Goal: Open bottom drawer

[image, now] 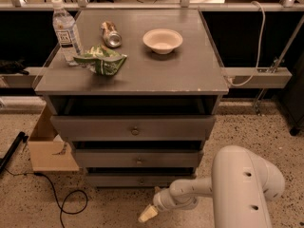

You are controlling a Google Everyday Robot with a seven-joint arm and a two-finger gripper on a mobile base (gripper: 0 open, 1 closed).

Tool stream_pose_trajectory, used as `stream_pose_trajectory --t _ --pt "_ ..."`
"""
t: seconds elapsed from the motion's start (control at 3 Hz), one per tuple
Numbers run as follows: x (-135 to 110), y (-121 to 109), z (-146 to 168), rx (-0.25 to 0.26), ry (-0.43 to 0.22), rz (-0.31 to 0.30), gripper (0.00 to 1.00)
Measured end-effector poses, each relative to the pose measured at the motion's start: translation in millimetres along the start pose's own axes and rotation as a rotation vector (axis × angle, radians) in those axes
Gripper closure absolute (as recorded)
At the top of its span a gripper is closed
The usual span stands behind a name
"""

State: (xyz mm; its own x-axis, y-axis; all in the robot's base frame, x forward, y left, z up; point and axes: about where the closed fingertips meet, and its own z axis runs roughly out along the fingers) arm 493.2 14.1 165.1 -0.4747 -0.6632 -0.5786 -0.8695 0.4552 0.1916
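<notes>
The bottom drawer (137,179) is the lowest, slimmest grey front of the cabinet, with a small round knob (141,180) at its centre. It sits about flush with the middle drawer (137,159). My gripper (147,214) is low above the floor, just in front of and slightly right of the bottom drawer's knob, at the end of my white arm (199,189) reaching in from the right. It touches nothing.
On the cabinet top (190,75) stand a water bottle (66,31), a tipped can (110,34), a green chip bag (101,61) and a white bowl (162,40). A cardboard box (47,146) and black cable (61,198) lie left on the floor.
</notes>
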Motion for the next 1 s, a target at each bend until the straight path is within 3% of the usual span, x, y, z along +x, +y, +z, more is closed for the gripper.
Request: stream_pose_trajectory --t 0.33,0.67,1.0 --pt "13.2 -7.7 5.8 -0.016 0.062 0.021 0.00" --pt "17.5 1.5 4.1 -0.027 0.060 0.021 0.00" --pt "4.4 7.0 -27.4 0.030 0.023 0.001 0.00"
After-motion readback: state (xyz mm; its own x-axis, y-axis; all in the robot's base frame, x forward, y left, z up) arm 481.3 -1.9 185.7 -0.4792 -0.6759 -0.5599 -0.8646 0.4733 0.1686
